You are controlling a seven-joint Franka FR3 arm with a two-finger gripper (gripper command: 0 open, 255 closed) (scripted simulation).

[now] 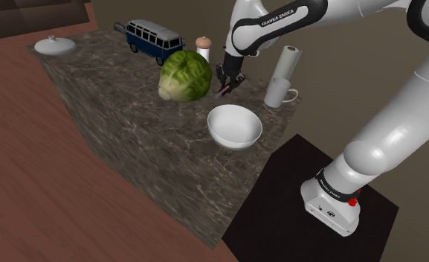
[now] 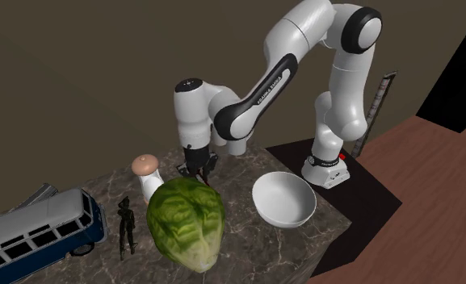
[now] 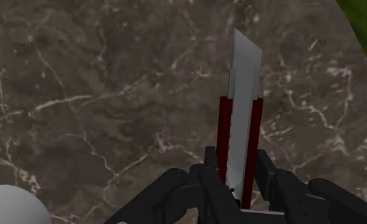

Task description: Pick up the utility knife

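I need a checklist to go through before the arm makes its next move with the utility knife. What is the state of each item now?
1. Gripper shut on the utility knife: ok, the fingers clasp its red handle from both sides.
2. Blade points away from the gripper: ok.
3. Knife clear of the marble counter: cannot tell.
4. Room beside the lettuce: not ok, it sits close to the gripper, so a sideways move may brush it.
5. White bowl apart from the gripper: ok.
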